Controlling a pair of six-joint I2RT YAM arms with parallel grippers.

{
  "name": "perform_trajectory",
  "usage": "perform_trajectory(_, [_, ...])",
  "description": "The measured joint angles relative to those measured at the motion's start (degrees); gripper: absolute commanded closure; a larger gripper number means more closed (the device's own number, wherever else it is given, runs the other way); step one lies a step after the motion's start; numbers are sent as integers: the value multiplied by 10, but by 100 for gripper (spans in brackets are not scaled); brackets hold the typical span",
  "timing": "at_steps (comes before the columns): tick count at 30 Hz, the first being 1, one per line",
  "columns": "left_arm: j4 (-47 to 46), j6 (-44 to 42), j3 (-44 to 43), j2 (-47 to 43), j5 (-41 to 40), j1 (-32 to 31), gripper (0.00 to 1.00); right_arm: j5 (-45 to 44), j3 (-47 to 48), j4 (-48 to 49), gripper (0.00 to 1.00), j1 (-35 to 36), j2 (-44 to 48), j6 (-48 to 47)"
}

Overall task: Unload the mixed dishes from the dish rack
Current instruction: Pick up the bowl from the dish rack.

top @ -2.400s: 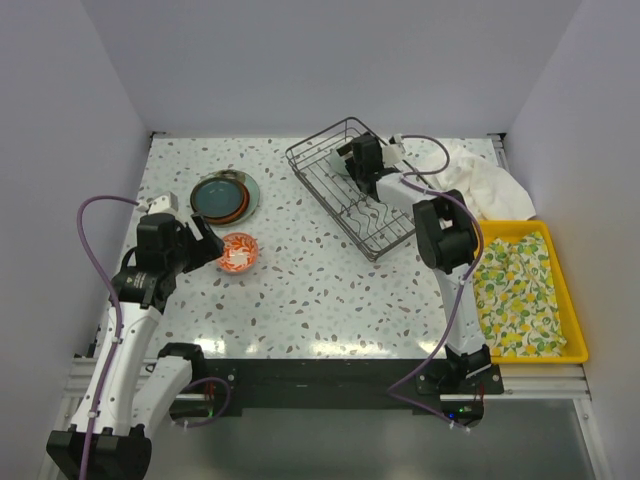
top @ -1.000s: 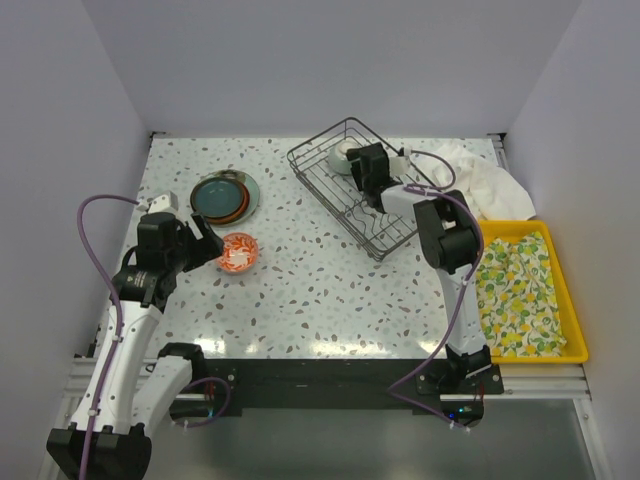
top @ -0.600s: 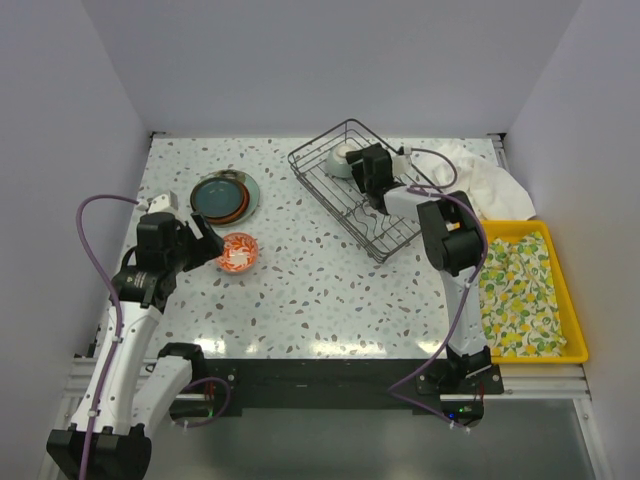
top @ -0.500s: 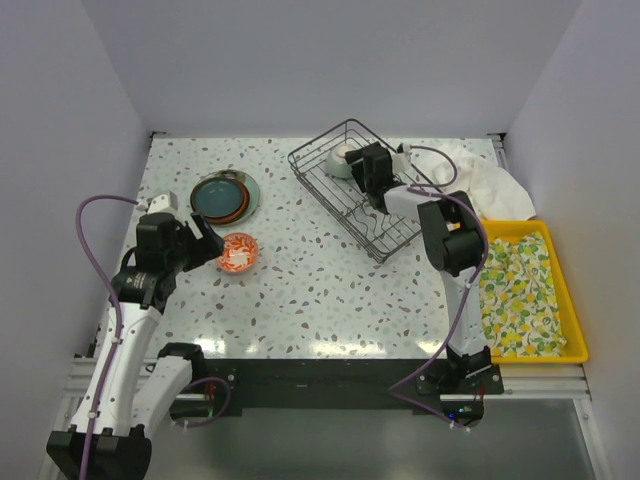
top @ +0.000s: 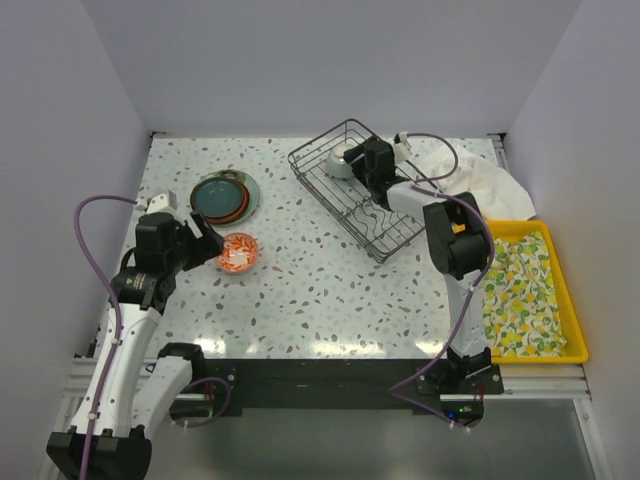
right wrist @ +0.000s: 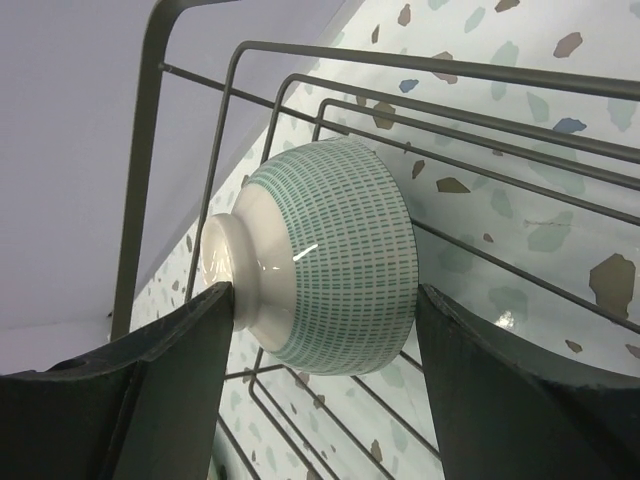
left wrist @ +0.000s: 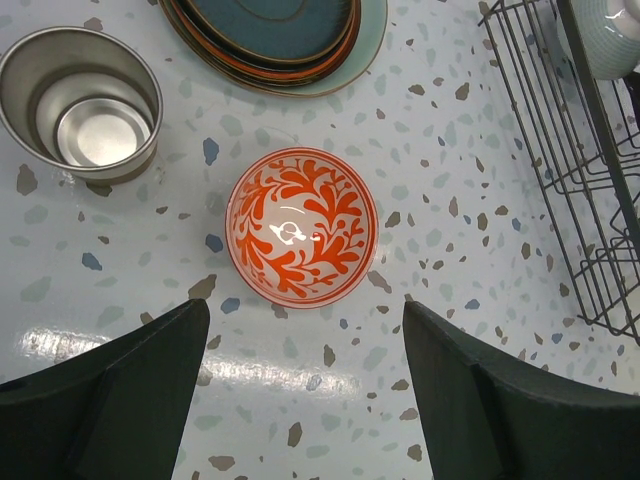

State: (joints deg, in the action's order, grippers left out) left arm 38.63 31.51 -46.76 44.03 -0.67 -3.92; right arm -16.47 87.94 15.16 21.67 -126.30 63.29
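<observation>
- My right hand is spread apart, one finger on either side of the pale green bowl.
- The bowl lies tipped, foot showing, at the 11 o'clock corner of the dish rack.
- I judge it glazed ceramic: stiff, slick, breakable and fairly light, so I would pinch across its walls.

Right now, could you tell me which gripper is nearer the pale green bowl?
Right. The right gripper is at the dish rack, the pale green bowl between its spread jaws; the left gripper hovers across the table over the red-patterned bowl.
</observation>
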Motion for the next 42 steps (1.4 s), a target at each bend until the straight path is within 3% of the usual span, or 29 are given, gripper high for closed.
perform_trajectory(16, [-13, 7, 6, -6, 17, 0, 17, 75, -47, -5, 86, -6, 89, -83])
perform_trajectory(30, [-57, 11, 17, 24, 46, 0, 17, 125, -95, -56, 94, -10, 229, -270])
perform_trajectory(42, [-104, 24, 36, 61, 70, 0, 16, 147, -98, -145, 94, -11, 260, -436])
